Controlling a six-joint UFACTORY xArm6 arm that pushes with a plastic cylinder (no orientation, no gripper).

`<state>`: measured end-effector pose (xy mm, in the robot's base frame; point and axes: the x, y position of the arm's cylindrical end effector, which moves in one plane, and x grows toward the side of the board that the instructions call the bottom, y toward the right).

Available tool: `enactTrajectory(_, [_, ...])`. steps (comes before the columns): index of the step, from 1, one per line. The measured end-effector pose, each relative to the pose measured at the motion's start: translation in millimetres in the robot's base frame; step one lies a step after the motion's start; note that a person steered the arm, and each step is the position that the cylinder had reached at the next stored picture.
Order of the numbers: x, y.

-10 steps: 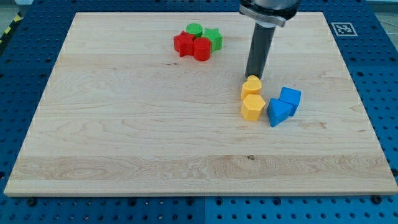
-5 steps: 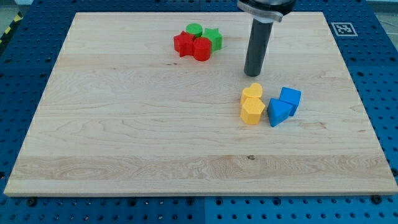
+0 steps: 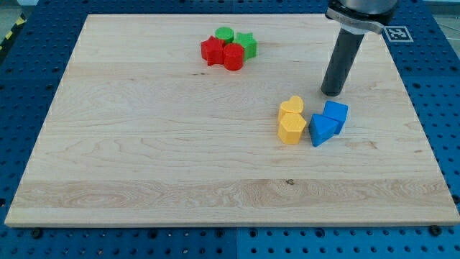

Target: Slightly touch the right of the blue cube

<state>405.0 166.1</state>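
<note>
Set on the wooden board point(image 3: 144, 165) just above the blue cube point(image 3: 336, 114) is my tip point(image 3: 332, 93), toward the view's top of that block and apart from it by a small gap; no gripper is carried by the rod (it is a plain dark shaft), so nothing is held and no opening can be told. The blue cube is found at the view's right of centre, and it is touched on its lower left by a blue wedge-like block point(image 3: 321, 130). Just beside these, to the view's left, two yellow blocks are stacked in line: a yellow heart-like block point(image 3: 292, 107) above and a yellow hexagonal block point(image 3: 292, 129) below, pressed together. Well apart, near the view's top, a cluster is formed by a red star-like block point(image 3: 211, 50), a red rounded block point(image 3: 233, 57), a green round block point(image 3: 225, 34) and a green star-like block point(image 3: 246, 44); the board is surrounded by a blue perforated table point(image 3: 29, 86).
</note>
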Motion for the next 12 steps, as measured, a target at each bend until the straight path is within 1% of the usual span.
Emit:
enactTrajectory(2, [1, 10])
enactTrajectory(5, [16, 13])
enactTrajectory(7, [22, 27])
enactTrajectory(10, [51, 29])
enactTrajectory(12, [53, 29])
